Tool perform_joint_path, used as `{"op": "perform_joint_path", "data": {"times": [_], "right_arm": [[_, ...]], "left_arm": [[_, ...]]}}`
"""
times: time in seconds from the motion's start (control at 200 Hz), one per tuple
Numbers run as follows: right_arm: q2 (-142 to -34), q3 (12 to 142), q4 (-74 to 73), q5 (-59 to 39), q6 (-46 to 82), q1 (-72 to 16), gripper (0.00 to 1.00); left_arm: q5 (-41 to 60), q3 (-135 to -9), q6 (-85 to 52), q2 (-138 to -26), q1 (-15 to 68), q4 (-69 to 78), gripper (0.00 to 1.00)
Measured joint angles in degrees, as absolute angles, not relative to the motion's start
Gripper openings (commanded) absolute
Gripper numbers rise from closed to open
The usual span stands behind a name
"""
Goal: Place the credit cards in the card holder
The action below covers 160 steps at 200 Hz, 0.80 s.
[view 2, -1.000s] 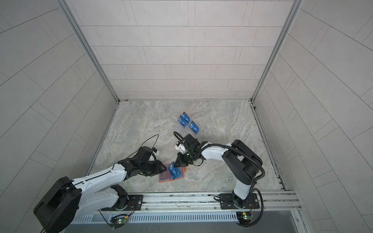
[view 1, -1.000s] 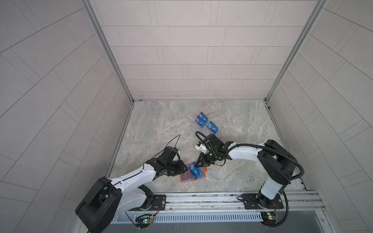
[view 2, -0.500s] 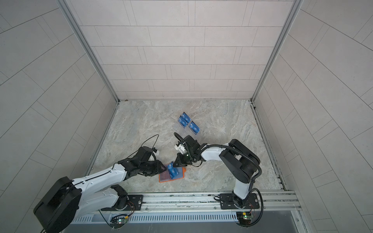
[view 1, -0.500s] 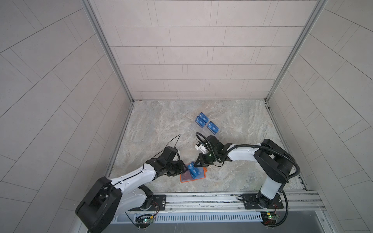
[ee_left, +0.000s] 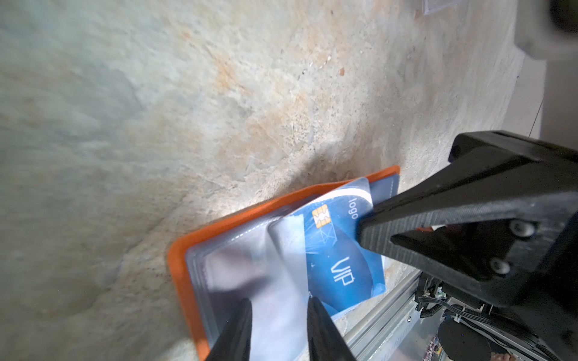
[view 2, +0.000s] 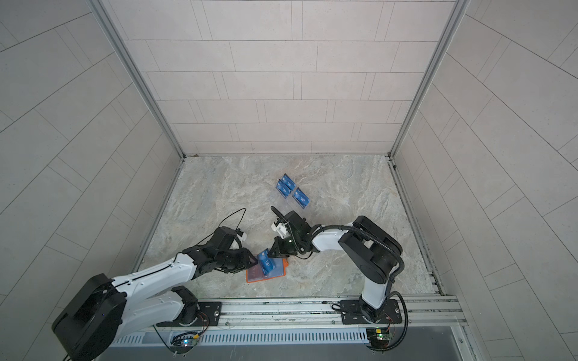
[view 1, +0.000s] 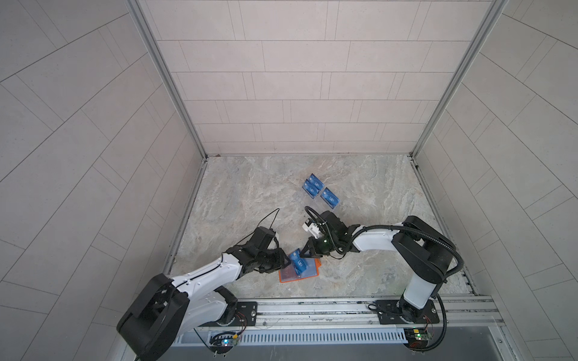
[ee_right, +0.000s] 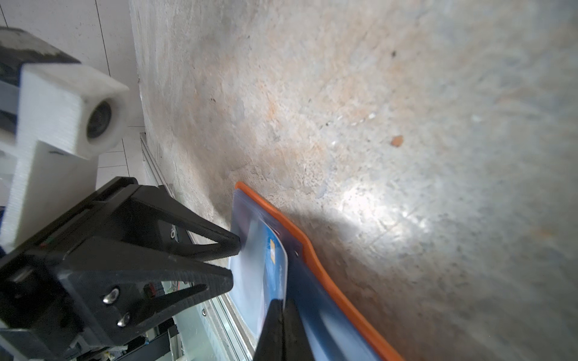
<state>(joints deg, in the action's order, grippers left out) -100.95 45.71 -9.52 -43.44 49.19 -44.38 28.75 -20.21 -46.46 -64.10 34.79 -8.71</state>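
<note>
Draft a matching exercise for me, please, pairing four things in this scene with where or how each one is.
Things:
1. card holder
2. held blue card
3. left gripper
4. spare blue cards

Places or states:
A. jaws apart at a clear sleeve
B. lying open on the table
C. farther back on the table, well away from the card holder
D. pinched in the shut right gripper, over the card holder

Pairs: 1-B, 2-D, 3-A, 4-C.
</note>
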Motion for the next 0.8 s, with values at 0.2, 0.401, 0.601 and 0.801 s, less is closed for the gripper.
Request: {"op": "perform_joint_path", "data": {"times": [0.2, 0.401, 0.601, 0.801], "right_arm": [[-101.4, 45.5, -11.4, -42.8, 50.8, -45.4, 0.00], [-101.8, 45.2, -12.8, -42.8, 52.2, -45.5, 0.00], [-102.2, 43.5, -16.1, -42.2, 55.3, -45.7, 0.00], [-102.0, 41.8, -18.9, -39.6, 58.7, -46.9, 0.00]], "left_arm": [[28.8, -20.2, -46.4, -64.1, 34.8, -8.7, 0.35], [28.7, -20.2, -46.3, -64.1, 34.8, -8.7, 0.35], [28.7, -20.2, -46.0, -64.1, 34.8, -8.7, 0.35], [28.7, -20.2, -46.0, -64.1, 34.8, -8.7, 0.35]]}}
